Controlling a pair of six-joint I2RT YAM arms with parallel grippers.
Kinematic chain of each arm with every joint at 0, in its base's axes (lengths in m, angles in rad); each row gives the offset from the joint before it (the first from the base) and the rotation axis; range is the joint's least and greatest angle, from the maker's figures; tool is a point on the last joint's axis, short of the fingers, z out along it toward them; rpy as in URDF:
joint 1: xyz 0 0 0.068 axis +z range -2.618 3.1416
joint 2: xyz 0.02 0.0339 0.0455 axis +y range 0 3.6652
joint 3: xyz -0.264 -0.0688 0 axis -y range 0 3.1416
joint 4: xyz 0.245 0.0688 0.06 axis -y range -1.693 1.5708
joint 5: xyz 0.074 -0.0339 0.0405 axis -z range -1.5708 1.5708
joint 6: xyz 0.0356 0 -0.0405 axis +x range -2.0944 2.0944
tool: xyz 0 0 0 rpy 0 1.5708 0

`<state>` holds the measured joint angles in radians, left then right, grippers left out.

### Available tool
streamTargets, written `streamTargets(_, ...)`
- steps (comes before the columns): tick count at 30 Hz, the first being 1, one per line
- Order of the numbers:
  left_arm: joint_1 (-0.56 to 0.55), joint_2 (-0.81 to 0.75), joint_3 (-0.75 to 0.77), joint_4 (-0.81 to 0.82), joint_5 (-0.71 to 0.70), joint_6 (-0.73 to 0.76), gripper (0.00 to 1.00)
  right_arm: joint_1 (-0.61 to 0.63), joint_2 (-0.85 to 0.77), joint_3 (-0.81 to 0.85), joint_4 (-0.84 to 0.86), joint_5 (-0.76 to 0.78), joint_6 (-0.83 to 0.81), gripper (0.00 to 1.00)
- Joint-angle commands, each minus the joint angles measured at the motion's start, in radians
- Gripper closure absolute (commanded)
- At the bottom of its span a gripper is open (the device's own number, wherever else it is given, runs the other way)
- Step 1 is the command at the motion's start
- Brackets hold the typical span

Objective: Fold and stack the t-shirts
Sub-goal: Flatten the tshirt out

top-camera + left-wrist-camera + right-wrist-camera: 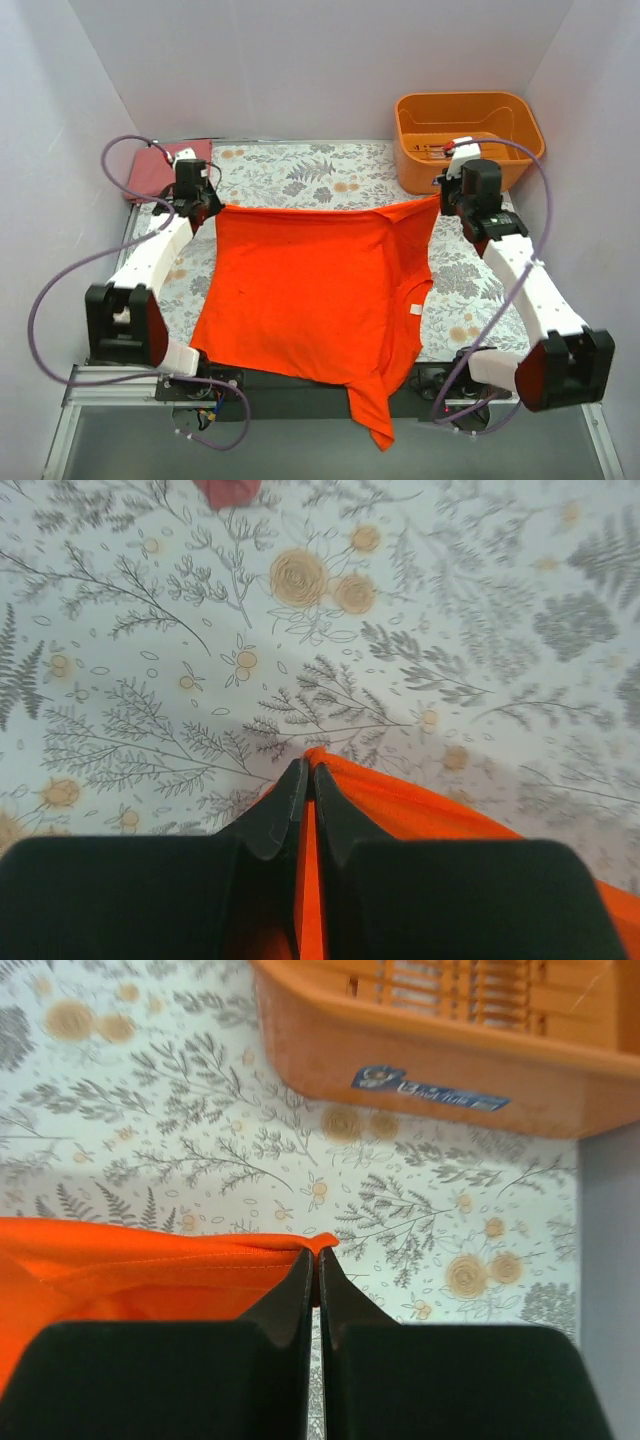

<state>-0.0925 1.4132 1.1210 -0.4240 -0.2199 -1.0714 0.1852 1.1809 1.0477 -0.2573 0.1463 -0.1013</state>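
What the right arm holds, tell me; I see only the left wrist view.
Observer: The right fingers pinch the shirt's far right corner.
Operator: Report what's behind them.
Observer: An orange tub, at the table's far right corner.
Operator: Now the shirt's near side.
Observer: Part of it hangs off the table's near edge.

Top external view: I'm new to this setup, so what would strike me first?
A vivid orange-red cloth t-shirt covers most of the floral table, one end hanging over its near edge. The left tool and right tool each pinch a far corner. A rigid orange plastic tub sits far right.
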Motion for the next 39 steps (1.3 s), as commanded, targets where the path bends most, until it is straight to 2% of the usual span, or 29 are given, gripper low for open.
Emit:
streamTargets(1, 0.014, 0.125, 0.028, 0.105, -0.067, -0.028, 1.00, -0.007, 0.086, -0.015, 0.213, 0.016, 0.017, 0.99)
streamTargets(2, 0.016, 0.209, 0.042, 0.106, -0.065, -0.045, 1.00, -0.006, 0.114, -0.020, 0.223, 0.018, 0.021, 0.99)
streamTargets(5, 0.019, 0.324, 0.100, 0.111, -0.055, -0.047, 1.00, -0.010, 0.203, -0.029, 0.247, 0.015, 0.043, 0.99)
streamTargets(13, 0.022, 0.450, 0.201, 0.126, -0.042, 0.004, 1.00, -0.018, 0.303, 0.026, 0.244, -0.042, 0.093, 0.99)
streamTargets(20, 0.027, 0.490, 0.287, 0.114, -0.036, 0.013, 1.00, -0.018, 0.273, 0.067, 0.155, -0.056, 0.155, 0.99)
streamTargets(26, 0.028, 0.523, 0.330, 0.093, -0.038, 0.014, 1.00, -0.018, 0.316, 0.118, 0.116, -0.109, 0.228, 0.99)
streamTargets(39, 0.043, 0.613, 0.447, 0.088, -0.027, -0.002, 0.98, -0.020, 0.424, 0.195, 0.113, -0.057, 0.308, 0.99)
